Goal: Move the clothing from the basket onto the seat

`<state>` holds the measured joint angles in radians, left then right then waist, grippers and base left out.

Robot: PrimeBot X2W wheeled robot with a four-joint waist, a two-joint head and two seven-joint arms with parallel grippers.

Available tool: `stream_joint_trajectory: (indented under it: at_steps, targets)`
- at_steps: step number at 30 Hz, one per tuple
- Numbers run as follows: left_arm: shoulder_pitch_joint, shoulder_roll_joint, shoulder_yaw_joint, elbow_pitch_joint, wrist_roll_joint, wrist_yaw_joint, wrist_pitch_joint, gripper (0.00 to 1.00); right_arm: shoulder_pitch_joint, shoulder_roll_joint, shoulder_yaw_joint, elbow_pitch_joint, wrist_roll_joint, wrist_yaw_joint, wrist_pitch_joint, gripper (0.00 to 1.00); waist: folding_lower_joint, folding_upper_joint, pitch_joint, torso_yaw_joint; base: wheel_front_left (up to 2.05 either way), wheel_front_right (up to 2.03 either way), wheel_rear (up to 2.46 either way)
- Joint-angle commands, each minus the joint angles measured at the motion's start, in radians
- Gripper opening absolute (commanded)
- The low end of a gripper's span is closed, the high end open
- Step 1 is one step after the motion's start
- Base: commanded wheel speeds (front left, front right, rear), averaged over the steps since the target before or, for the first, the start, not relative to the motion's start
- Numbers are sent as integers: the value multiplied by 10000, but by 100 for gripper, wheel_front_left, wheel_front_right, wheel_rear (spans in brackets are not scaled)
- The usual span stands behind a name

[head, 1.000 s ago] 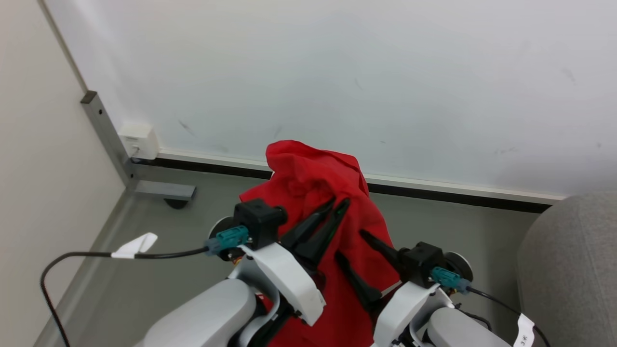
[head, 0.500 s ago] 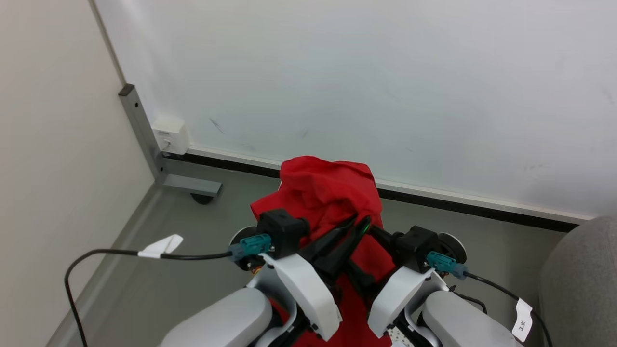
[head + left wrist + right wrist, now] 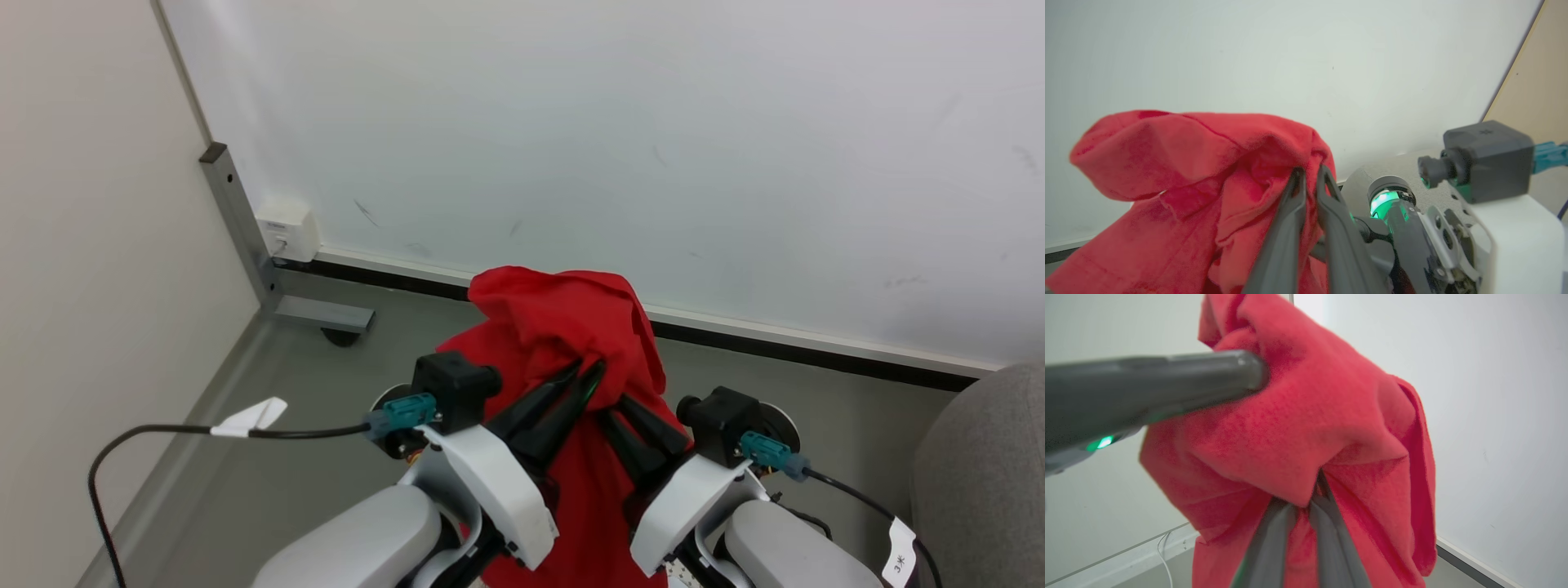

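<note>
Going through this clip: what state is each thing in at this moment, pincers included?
clothing: held off the floor, bunched, hanging from both pincers.
left pincer: shut on the clothing.
right pincer: shut on the clothing.
seat: visible part bare, clothing not yet on it.

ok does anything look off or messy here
Nothing spilled or damaged. The one untidy thing is the clothing, bunched in a lump in the air and draped over the left gripper and right gripper, both pinching it close together. The seat lies off at the right edge, not under it.
</note>
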<state>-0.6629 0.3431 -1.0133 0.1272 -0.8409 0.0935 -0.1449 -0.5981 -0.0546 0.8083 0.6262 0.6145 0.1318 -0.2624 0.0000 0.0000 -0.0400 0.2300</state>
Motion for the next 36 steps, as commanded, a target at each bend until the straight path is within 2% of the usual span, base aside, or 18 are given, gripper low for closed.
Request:
stream_joint_trajectory:
  at_steps: [1, 11, 12, 13, 14, 15, 20, 27, 36]
  targets:
    - [178, 99, 66, 85, -142, 48, -96, 0, 238, -88, -44, -142, -53, -21, -35, 0, 0, 0, 8, -44, 0, 0, 0]
    - [578, 330, 126, 290, -276, 188, -244, 0, 1002, -663, -338, -1329, -175, -21, -37, 0, 0, 0, -33, -248, 0, 0, 0]
    - [643, 337, 101, 299, -289, 208, -259, 17, 1090, -692, -408, -1458, -207, -21, -37, 0, 0, 0, -43, -268, 0, 0, 0]
    - [643, 337, 101, 299, -289, 208, -259, 17, 1090, -692, -408, -1458, -207, -21, -37, 0, 0, 0, -43, -268, 0, 0, 0]
    - [722, 329, 81, 304, -336, 218, -244, 46, 1192, -724, -440, -1578, -252, -21, -37, 0, 0, 0, -49, -286, 0, 0, 0]
    - [775, 324, 64, 297, -332, 236, -252, 100, 1295, -776, -479, -1680, -290, -21, -37, 0, 0, 0, -56, -306, 0, 0, 0]
    - [944, 350, 143, 72, -319, 370, -469, 100, 1671, -1064, -828, -2019, -467, -21, -37, 0, 0, 0, -74, -492, 0, 0, 0]
    - [1046, 652, 185, -686, 166, 480, -843, 100, 1955, -1518, -1885, -2256, -690, -21, -37, 0, 0, 0, 23, -992, 0, 0, 0]
    - [1262, 873, 364, -1256, 782, 700, -1116, 100, 2096, -2114, -2802, -3018, -1121, -21, -36, 0, 0, 0, 337, -2333, 0, 0, 0]
